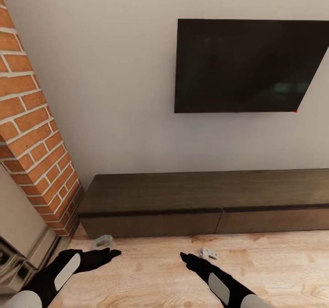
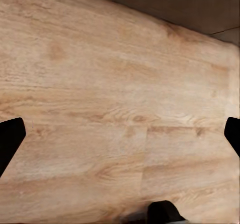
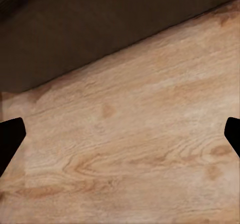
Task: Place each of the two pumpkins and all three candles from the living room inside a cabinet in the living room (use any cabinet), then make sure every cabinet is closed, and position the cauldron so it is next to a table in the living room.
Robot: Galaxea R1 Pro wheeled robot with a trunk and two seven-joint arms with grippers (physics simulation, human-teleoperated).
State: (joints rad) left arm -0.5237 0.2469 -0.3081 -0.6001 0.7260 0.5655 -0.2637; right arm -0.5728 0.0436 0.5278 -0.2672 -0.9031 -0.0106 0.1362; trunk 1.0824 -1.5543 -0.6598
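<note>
Before closed cabinet (image 1: 205, 207), brick column (image 1: 32, 130), television (image 1: 246, 66)

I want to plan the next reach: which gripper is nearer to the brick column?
Left. The left gripper hangs over the wood floor close beside the foot of the brick column; the right gripper is farther off, before the middle of the cabinet.

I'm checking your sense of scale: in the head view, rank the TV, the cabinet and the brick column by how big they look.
1. cabinet
2. TV
3. brick column, though it is cut off by the frame edge and nearer the camera, so its rank is unsure.
</note>
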